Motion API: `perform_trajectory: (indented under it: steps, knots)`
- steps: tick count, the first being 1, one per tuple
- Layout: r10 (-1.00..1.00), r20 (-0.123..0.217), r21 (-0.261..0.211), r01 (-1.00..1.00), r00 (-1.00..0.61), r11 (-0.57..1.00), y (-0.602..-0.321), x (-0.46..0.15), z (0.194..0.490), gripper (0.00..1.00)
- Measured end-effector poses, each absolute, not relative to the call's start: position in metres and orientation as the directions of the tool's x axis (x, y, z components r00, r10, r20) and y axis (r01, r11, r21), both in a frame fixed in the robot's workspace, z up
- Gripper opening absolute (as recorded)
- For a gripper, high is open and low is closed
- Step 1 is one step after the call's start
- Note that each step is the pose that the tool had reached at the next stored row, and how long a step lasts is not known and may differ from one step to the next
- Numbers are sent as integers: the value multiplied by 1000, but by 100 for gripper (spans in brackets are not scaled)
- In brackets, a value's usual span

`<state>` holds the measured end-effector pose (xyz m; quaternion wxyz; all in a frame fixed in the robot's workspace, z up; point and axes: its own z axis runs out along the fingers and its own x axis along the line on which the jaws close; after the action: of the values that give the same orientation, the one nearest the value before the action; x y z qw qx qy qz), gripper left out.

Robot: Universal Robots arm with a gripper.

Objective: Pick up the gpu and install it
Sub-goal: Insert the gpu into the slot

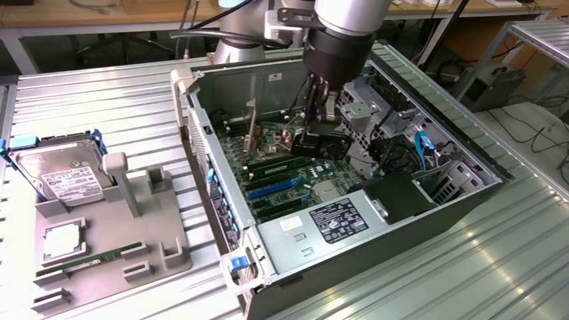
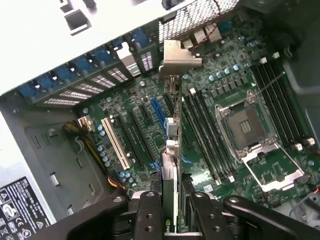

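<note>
To the exterior view's left of the open black computer case [image 1: 382,267], well clear of it on the ribbed metal desk [image 1: 444,287], a grey moulded parts tray [image 1: 106,233] holds a silver hard drive with a white label [image 1: 58,175] and a narrow green memory stick [image 1: 93,259]. Inside the case, the arm's black claw [image 1: 320,137] reaches down over the green motherboard [image 1: 284,180]. In the wrist view the claw [image 2: 170,202] is clamped on the gpu [image 2: 171,165], a slim black card seen edge-on, with one finger on each flat side. The card stands upright over the motherboard's expansion slots, beside a blue slot [image 2: 157,112], and its silver metal bracket [image 2: 177,57] is still short of the case's perforated rear wall. The pick-up looks done and the step in hand is the install: the card is still turned at an angle to the slots. Seating it would, I judge, call for a straight press toward the board, with the card square to the slot and the bracket sliding into the rear opening.
</note>
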<state>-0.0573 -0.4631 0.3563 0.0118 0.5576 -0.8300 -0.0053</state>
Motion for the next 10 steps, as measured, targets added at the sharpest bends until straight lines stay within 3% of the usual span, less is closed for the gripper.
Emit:
perform_trajectory:
  steps: [10]
  knots:
    - [-988,4,24,-987,-156,156,-463,-57,351,26]
